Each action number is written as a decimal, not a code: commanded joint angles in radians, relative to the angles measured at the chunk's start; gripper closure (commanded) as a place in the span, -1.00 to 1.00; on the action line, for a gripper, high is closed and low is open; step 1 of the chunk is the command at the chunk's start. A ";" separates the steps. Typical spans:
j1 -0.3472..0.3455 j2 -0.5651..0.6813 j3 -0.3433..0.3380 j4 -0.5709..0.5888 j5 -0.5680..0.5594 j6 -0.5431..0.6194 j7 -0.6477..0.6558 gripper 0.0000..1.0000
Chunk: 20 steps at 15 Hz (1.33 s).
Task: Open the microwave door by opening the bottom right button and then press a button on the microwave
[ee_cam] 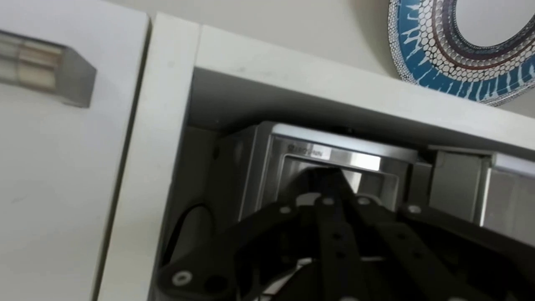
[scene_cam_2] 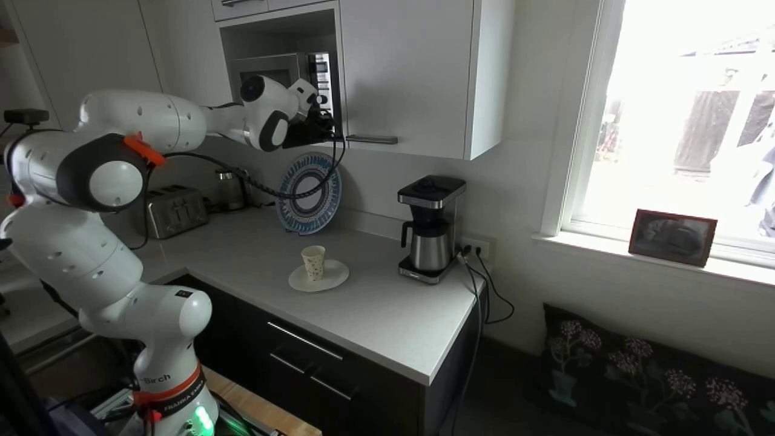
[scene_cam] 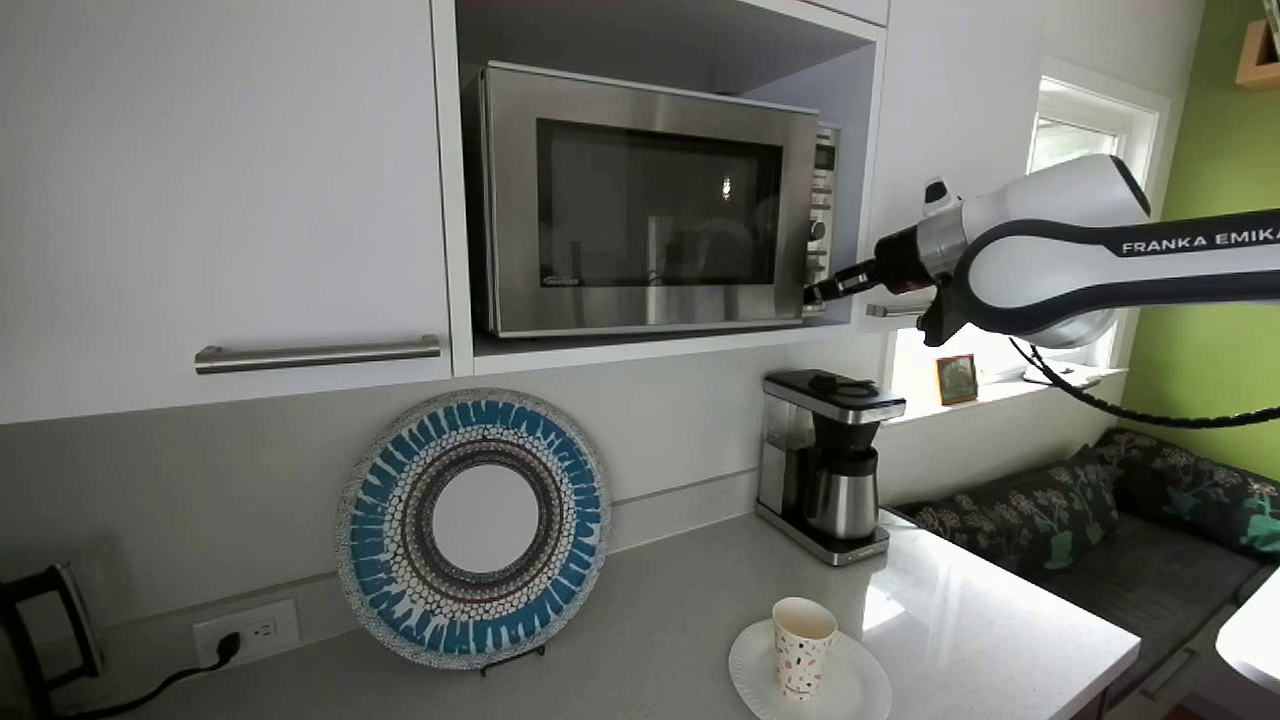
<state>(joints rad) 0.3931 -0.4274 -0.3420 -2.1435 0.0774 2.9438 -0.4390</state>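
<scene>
The silver microwave sits in a cabinet niche. Its door [scene_cam: 515, 220], also in the wrist view [ee_cam: 510, 196], stands forward of the control panel [scene_cam: 824, 190] and looks slightly ajar. The panel also shows in an exterior view [scene_cam_2: 321, 66]. The large button [ee_cam: 386, 186] at the panel's bottom is partly hidden behind my fingers in the wrist view. My gripper [scene_cam: 812, 295] is shut and empty, its fingertips together [ee_cam: 324, 173] in front of that button, beside the door's lower right edge. Whether they touch the button or the door, I cannot tell.
The niche's bottom board [ee_cam: 334, 88] and side wall [ee_cam: 146, 167] are close to the gripper. A cabinet handle [scene_cam: 900, 311] is just beside it. Below are a coffee maker [scene_cam: 830, 460], a decorated plate [scene_cam: 475, 525] and a paper cup [scene_cam: 803, 650] on a saucer [scene_cam: 865, 680].
</scene>
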 commanded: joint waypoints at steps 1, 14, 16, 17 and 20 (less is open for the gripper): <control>-0.121 0.025 0.112 0.028 -0.019 -0.088 0.108 0.72; -0.318 -0.124 0.312 0.020 -0.098 -0.314 0.253 -1.00; -0.322 -0.091 0.300 0.050 -0.106 -0.324 0.234 -1.00; -0.321 -0.100 0.302 0.049 -0.106 -0.324 0.236 -1.00; -0.321 -0.109 0.304 0.045 -0.106 -0.324 0.238 -1.00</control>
<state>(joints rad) 0.0715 -0.5378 -0.0378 -2.1019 -0.0274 2.6226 -0.2030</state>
